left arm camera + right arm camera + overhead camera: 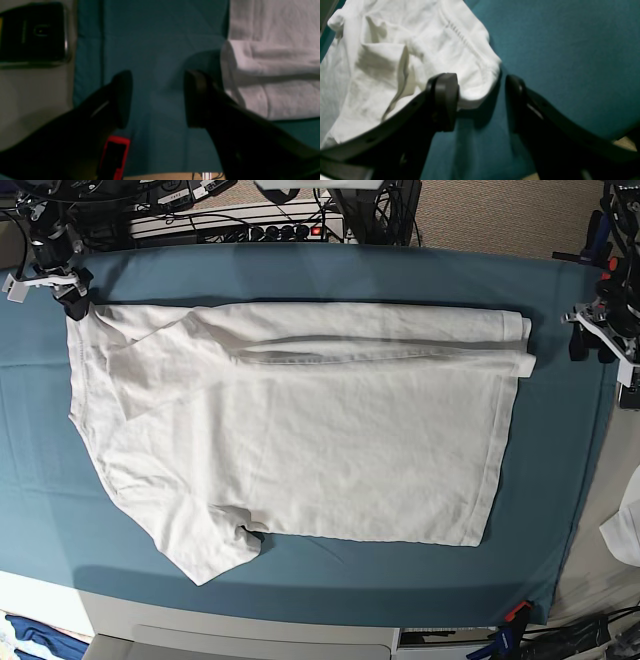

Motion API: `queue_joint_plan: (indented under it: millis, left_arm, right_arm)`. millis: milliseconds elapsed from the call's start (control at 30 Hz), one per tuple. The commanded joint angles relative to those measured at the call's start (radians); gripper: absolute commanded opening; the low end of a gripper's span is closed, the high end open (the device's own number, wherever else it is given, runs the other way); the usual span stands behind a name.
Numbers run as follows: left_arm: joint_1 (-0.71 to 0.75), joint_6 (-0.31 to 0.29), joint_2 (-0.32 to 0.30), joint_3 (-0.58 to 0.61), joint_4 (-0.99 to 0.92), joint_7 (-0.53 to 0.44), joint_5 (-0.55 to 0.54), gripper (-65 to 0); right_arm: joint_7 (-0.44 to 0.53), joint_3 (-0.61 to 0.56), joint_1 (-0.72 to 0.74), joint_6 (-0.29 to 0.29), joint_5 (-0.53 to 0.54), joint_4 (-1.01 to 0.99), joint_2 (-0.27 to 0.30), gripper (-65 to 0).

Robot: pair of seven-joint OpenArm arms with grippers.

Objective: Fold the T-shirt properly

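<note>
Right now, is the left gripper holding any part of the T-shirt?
No, the left gripper is open over bare teal tablecloth, and the T-shirt lies off to one side, not between its fingers.

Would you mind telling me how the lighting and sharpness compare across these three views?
Left wrist view: dim and soft, the left gripper nearly silhouetted. Right wrist view: brighter, but the T-shirt is slightly blurred, and the right gripper casts a shadow on the tablecloth. Base view: evenly lit, sharpest.
</note>
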Motion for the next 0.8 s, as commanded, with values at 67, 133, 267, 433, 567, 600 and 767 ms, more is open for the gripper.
queue_joint_plan:
  millis: [67, 133, 267, 433, 567, 600, 767]
  left_arm:
    - [-0.002, -0.001, -0.019, -0.010, 0.016, -0.012, -0.007, -31.3]
    - [-0.002, -0.001, -0.019, -0.010, 0.016, 0.013, -0.026, -31.3]
    - [0.001, -0.001, -0.019, -0.010, 0.011, 0.054, -0.064, -31.3]
    - [0.001, -0.001, -0.019, -0.010, -0.040, 0.067, -0.084, -31.3]
    - [0.001, -0.032, -0.019, -0.010, -0.119, 0.092, -0.151, -31.3]
    - [0.000, -0.037, -0.019, -0.010, -0.138, 0.101, -0.175, -31.3]
    - [0.000, -0.055, -0.019, -0.010, -0.198, 0.137, -0.271, -30.7]
  right_arm:
    - [0.023, 0.006, 0.015, 0.006, 0.020, 0.016, 0.019, -35.0]
    - [0.040, 0.006, 0.017, 0.006, 0.019, 0.016, 0.019, -35.0]
    - [0.067, 0.006, 0.022, 0.015, 0.019, 0.016, 0.019, -50.9]
    - [0.063, 0.006, 0.028, 0.060, 0.020, 0.016, 0.020, -65.0]
    - [0.063, 0.006, 0.028, 0.060, 0.019, 0.016, 0.020, -65.0]
    - [0.063, 0.006, 0.028, 0.060, 0.019, 0.016, 0.020, -65.0]
    - [0.063, 0.006, 0.028, 0.060, 0.019, 0.016, 0.019, -65.0]
